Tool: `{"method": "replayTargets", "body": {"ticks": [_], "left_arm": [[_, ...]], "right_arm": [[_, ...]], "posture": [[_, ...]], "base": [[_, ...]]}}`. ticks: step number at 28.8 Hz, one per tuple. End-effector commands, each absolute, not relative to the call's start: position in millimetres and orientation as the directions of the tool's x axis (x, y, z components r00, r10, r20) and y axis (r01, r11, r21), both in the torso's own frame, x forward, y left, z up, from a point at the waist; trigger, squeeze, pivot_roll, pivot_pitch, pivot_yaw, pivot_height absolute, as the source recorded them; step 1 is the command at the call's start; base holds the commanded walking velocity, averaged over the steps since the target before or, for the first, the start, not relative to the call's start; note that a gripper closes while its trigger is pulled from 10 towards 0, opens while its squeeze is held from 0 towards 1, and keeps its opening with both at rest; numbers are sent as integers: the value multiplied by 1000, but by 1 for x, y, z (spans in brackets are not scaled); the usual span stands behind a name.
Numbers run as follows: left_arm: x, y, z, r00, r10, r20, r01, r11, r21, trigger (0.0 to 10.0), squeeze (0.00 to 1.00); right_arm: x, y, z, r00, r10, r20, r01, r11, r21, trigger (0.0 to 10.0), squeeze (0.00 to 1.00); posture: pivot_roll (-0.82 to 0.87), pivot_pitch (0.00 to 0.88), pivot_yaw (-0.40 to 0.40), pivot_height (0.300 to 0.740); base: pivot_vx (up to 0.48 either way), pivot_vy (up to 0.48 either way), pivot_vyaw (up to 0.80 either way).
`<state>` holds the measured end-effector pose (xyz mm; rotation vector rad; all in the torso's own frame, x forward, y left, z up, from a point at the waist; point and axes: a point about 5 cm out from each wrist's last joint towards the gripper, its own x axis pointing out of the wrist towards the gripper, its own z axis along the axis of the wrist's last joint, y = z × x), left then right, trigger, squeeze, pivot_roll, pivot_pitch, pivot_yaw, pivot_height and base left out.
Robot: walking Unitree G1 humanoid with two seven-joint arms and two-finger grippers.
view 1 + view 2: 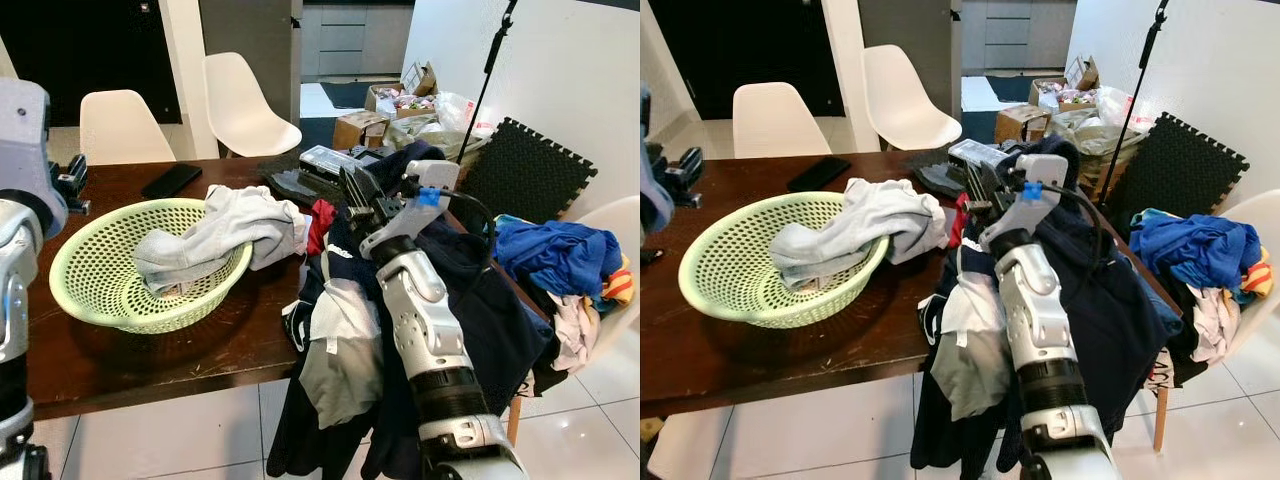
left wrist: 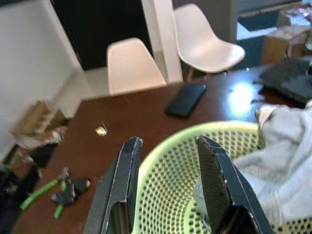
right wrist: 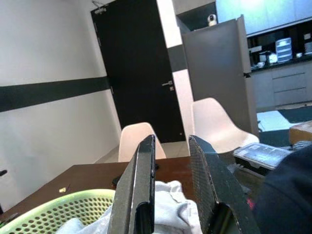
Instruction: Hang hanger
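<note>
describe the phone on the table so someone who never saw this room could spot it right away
Start at the dark brown wooden table and find the pale green perforated basket holding a grey garment. Look past the basket toward the table's far edge, in front of the white chairs. The phone lies flat there: a thin black rectangle, the only flat, smooth dark item, apart from the clothes.

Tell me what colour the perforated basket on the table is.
The basket is pale green, seen best in the left eye view.
</note>
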<state>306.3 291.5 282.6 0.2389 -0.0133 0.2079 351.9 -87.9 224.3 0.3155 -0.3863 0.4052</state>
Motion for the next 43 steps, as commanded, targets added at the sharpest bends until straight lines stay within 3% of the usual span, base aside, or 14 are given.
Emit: {"method": "replayTargets", "body": {"ticks": [1,2,3,9,16,22,31,43], "left_arm": [[310,292,274,986,167,1,-163,960,229,10000,0],[316,293,266,990,138,-32,-128,968,216,10000,51],[323,293,257,993,94,-74,-79,979,186,10000,1000],[337,291,247,993,15,-116,3,988,157,10000,1000],[355,289,246,992,-75,-103,97,969,228,10000,1000],[370,262,228,936,-273,-221,343,846,408,10000,1000],[382,256,209,919,-262,-296,383,775,503,10000,1000],[388,243,203,910,-315,-271,415,718,559,10000,1000]], "right_arm": [[353,-90,225,854,314,415,-426,879,212,10000,0],[353,-91,225,858,314,406,-421,883,208,10000,0],[353,-93,224,863,310,398,-412,889,201,10000,0],[353,-101,222,876,292,384,-386,902,195,10000,0],[352,-115,221,894,248,374,-337,921,195,10000,0],[350,-129,221,906,202,372,-290,937,198,10000,0],[346,-133,223,911,187,367,-274,941,201,10000,0],[340,-141,225,912,177,369,-262,945,195,10000,0]], "posture": [[127,0,-64,740],[118,0,-67,740],[111,0,-69,740],[96,0,-72,740],[74,7,-60,740],[44,21,-44,740],[15,47,-52,740],[-20,94,-62,740]], "base": [[0,0,0],[0,0,0],[0,0,0],[0,0,0],[0,0,0],[0,0,0],[0,0,0],[0,0,0]]}}
